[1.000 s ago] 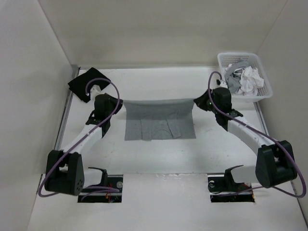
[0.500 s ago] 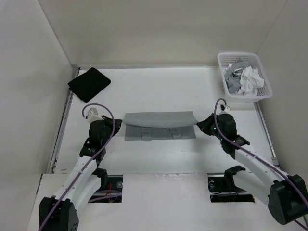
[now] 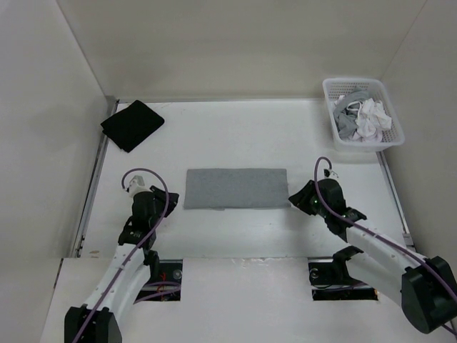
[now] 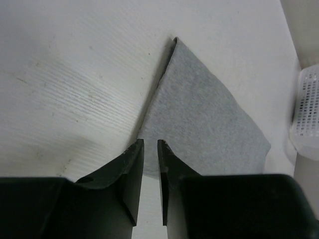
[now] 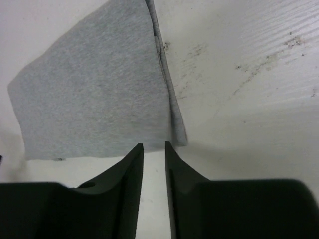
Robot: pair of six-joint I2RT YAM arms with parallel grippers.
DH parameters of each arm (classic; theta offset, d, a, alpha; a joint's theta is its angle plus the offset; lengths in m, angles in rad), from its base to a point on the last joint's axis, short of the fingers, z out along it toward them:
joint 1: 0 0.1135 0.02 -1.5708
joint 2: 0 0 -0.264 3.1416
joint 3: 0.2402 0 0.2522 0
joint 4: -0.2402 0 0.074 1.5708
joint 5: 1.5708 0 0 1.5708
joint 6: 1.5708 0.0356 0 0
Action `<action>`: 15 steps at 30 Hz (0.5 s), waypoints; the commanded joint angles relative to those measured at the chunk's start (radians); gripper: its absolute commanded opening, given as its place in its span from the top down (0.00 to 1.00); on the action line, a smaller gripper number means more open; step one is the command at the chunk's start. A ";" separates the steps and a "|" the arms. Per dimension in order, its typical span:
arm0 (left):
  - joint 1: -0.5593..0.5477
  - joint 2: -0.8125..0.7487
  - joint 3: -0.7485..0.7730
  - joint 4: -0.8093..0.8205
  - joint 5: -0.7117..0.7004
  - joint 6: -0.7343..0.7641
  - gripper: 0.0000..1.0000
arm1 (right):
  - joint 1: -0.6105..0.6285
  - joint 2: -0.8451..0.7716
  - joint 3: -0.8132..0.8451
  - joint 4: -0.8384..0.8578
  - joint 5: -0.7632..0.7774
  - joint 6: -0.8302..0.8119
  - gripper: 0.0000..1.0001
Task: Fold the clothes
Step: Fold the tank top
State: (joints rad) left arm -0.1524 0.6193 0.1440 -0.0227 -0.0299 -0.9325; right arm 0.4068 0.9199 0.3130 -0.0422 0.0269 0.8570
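Note:
The clothes [image 3: 235, 188] are one light grey knit piece lying flat as a folded rectangle in the middle of the table. My left gripper [image 3: 163, 206] sits low just off its near-left corner, apart from the cloth. In the left wrist view the left gripper [image 4: 150, 143] has its jaws slightly open with the cloth's corner showing between them, not gripped, and the clothes [image 4: 204, 119] lie just ahead. My right gripper [image 3: 291, 199] is off the near-right corner. The right gripper [image 5: 154, 145] is also slightly open and empty, with the clothes [image 5: 94, 94] directly in front.
A white basket [image 3: 357, 80] at the back right holds white and grey garments [image 3: 370, 118]; its wall [image 4: 309, 109] shows in the left wrist view. A black cloth square [image 3: 132, 123] lies at the back left. Walls close in the left, right and back.
Both grippers carried the garment's far edge toward the near edge, laying it down as a fold. They then let go, opened a little and drew back from the corners.

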 commanded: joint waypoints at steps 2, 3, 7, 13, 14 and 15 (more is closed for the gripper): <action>0.052 -0.027 0.025 0.004 0.013 0.027 0.81 | -0.018 -0.027 -0.002 0.042 0.001 0.007 0.58; 0.060 -0.015 0.034 0.012 0.016 0.027 0.81 | -0.036 -0.027 0.006 0.056 -0.021 -0.006 0.54; 0.032 0.074 0.066 0.101 0.015 0.018 0.82 | -0.105 0.072 0.052 0.131 -0.085 -0.041 0.45; -0.087 0.217 0.088 0.254 -0.004 -0.015 0.82 | -0.139 0.267 0.080 0.260 -0.171 -0.017 0.49; -0.103 0.229 0.089 0.273 -0.010 -0.019 0.82 | -0.141 0.290 0.078 0.281 -0.189 -0.009 0.50; -0.114 0.238 0.092 0.283 -0.016 -0.022 0.82 | -0.144 0.318 0.078 0.301 -0.212 -0.003 0.51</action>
State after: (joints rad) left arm -0.2367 0.8402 0.1860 0.1295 -0.0307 -0.9367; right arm 0.2756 1.1942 0.3584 0.1238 -0.1116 0.8364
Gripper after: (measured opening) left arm 0.185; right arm 0.500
